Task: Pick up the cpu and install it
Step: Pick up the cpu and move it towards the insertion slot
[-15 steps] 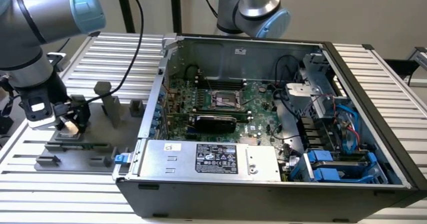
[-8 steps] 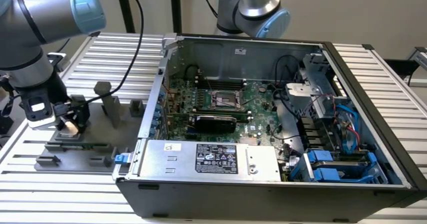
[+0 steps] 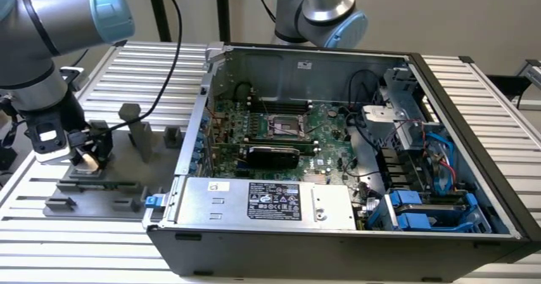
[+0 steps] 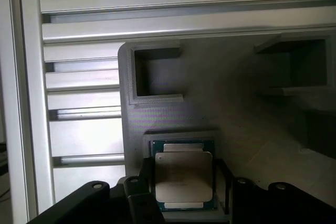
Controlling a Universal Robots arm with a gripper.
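Reaches down with the gripper [image 3: 87, 160] at the exterior view's nine o'clock, below the grey-and-blue arm [image 3: 50, 37], low onto the grey fixture [image 3: 101, 198] lying on the slatted aluminium table [image 3: 68, 252]. Pinches the cpu [image 4: 184, 177], seen from the wrist: dark fingers [image 4: 146, 182] pressed against two opposite edges of the chip, with its silvery top plate and thin green rim showing between them. Holds it right at the shallow square seat of the fixture [image 4: 236, 119]; hard to tell whether resting in the seat or just off it. Just beyond the cpu on the same fixture, an open rectangular pocket [image 4: 155, 74], and a second one [image 4: 299, 61] farther along. From centre to the exterior view's three o'clock, an open computer case [image 3: 473, 138], well apart from the gripper. Inside, a green motherboard [image 3: 325, 129] with the dark metal-framed socket [image 3: 286, 127] near the middle, a black card [image 3: 270, 154] just at the socket's six o'clock, a labelled power supply [image 3: 262, 198] toward the case's six o'clock, and blue drive bays [image 3: 422, 214] at about four o'clock. At twelve o'clock, behind the case, the joint of another arm [image 3: 325, 11].
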